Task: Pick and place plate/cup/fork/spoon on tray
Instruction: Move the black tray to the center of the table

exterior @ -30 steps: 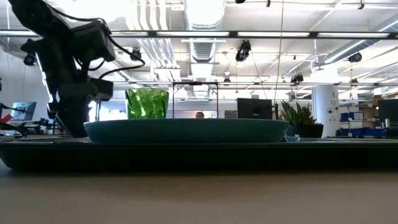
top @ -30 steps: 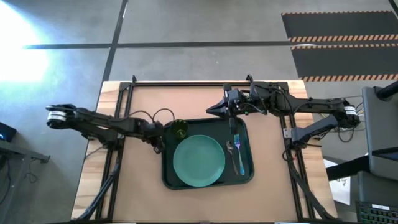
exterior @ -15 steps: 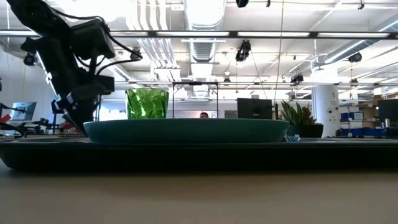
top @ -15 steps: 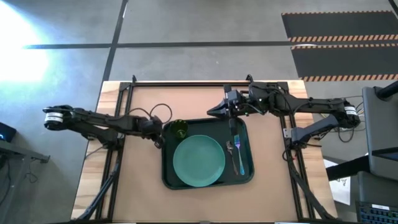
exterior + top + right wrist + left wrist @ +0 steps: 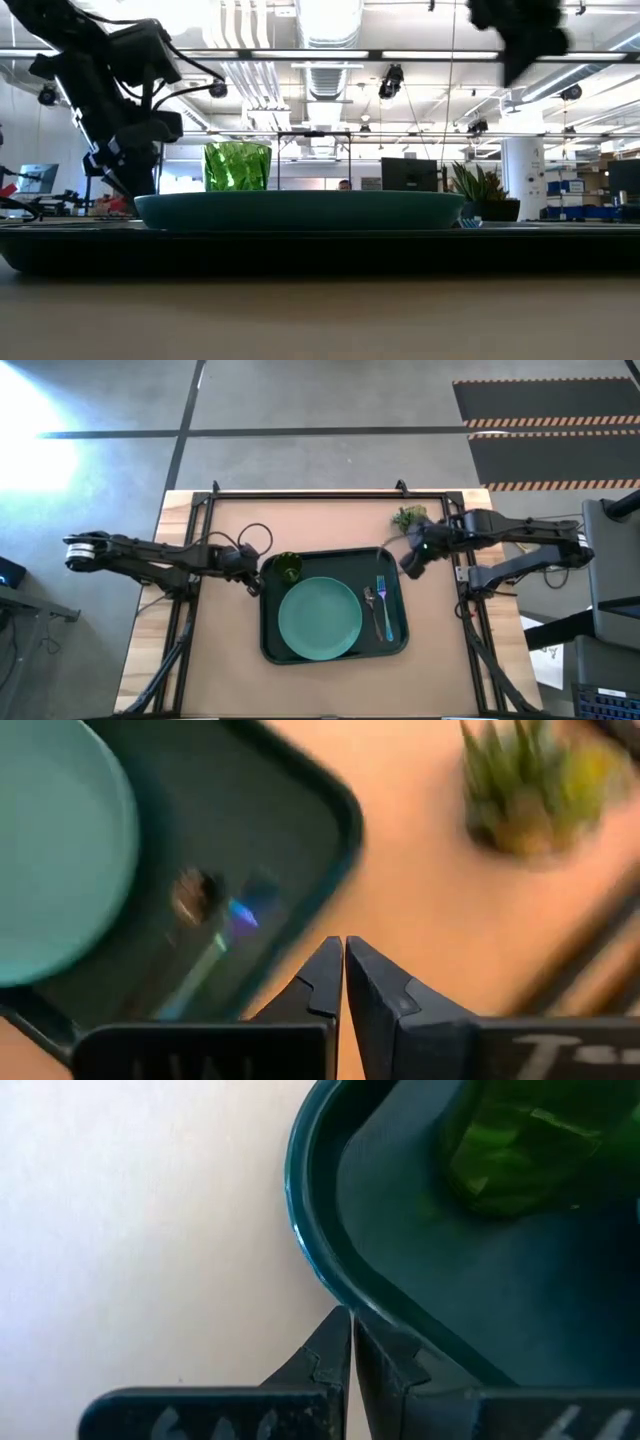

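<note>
The tray [image 5: 268,645] is lying at the middle of the worktop [image 5: 320,520], carrying the plate [image 5: 320,618] at its centre, the cup [image 5: 289,568] in its far left corner, and the fork [image 5: 380,605] and spoon [image 5: 368,600] lying side by side along its right edge. The left gripper [image 5: 352,1342] is hanging just outside the tray's far left corner with its fingers pressed together on nothing. The right gripper [image 5: 343,965] is hovering over the worktop just off the tray's far right corner, near a small potted plant [image 5: 408,517], its fingers likewise closed and empty.
</note>
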Controlling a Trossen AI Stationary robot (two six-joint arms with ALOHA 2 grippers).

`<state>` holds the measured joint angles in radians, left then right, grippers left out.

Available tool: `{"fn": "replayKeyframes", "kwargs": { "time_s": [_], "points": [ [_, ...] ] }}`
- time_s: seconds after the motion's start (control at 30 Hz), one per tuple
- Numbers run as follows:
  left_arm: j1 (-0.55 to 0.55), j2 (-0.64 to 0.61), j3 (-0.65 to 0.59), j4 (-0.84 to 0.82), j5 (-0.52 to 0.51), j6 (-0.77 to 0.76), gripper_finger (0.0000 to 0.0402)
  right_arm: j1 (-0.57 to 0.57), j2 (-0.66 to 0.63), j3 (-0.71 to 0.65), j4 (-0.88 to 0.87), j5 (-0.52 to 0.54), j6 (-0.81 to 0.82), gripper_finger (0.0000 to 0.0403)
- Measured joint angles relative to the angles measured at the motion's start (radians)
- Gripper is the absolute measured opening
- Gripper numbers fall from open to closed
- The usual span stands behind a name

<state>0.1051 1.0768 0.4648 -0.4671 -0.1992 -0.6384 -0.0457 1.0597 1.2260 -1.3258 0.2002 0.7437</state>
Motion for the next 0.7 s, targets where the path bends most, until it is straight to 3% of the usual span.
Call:
{"fn": "replayKeyframes", "kwargs": {
  "time_s": [0.2, 0.6, 0.7],
  "points": [
    [0.000, -0.054, 0.000, -0.064, 0.003, -0.001, 0.0000, 0.087, -0.009, -0.096, 0.037, -0.067, 0.128, 0.0009],
    [0.000, -0.203, 0.000, -0.197, 0.004, -0.009, 0.0000, 0.213, 0.011, -0.564, 0.477, -0.282, 0.376, 0.0009],
    [0.000, -0.224, 0.000, -0.225, 0.004, -0.009, 0.0000, 0.249, 0.011, -0.632, 0.561, -0.289, 0.447, 0.0009]
  ]
}}
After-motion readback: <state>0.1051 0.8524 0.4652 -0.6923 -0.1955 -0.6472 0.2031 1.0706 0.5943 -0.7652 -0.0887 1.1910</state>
